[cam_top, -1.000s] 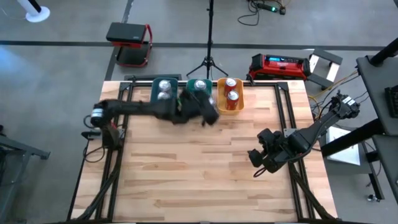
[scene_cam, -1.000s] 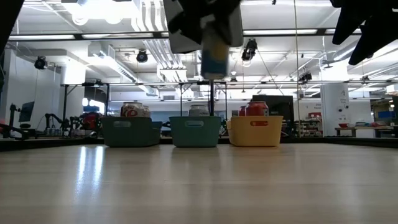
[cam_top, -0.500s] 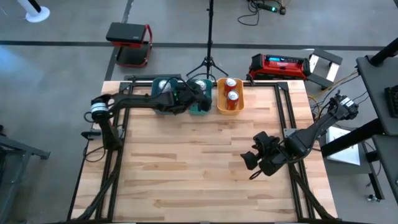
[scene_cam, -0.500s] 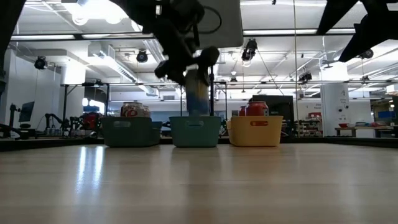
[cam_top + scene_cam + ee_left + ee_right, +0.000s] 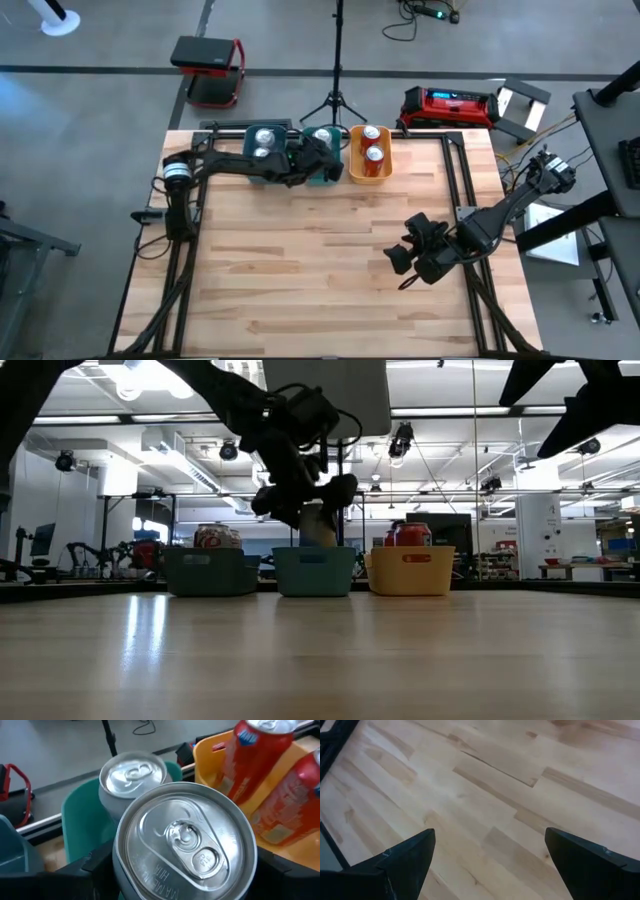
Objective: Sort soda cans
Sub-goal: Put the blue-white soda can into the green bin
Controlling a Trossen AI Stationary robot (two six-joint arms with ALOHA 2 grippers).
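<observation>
My left gripper (image 5: 312, 160) is over the middle teal bin (image 5: 313, 571), shut on a silver-grey soda can (image 5: 185, 840). In the low view the can (image 5: 320, 530) stands upright with its lower part behind the bin's wall. A second silver can (image 5: 132, 772) stands in the far half of that bin. The left teal bin (image 5: 247, 140) holds two silver-topped cans (image 5: 263, 146). The orange bin (image 5: 352, 160) holds two red cans (image 5: 373, 146). My right gripper (image 5: 405, 262) hangs open over the table's right half, with only bare wood between its fingers (image 5: 405, 857). My left gripper holds the silver-grey can by its side wall (image 5: 120, 870) just below the top rim. The can is pinched between the two fingers (image 5: 97, 867), one on either side. They come slanting down from the table's left. The can is upright; the bin wall hides its base.
The three bins stand side by side along the table's far edge. The wooden table (image 5: 300, 270) lies open in the middle and near parts. Black frame rails (image 5: 470, 200) run along the table's sides. A tripod (image 5: 335, 95) and gear sit on the floor beyond.
My left gripper has carried the silver can toward the far edge and down, from high above the table into the middle teal bin; it stays shut on it. My right arm has shifted a little toward the table's left.
</observation>
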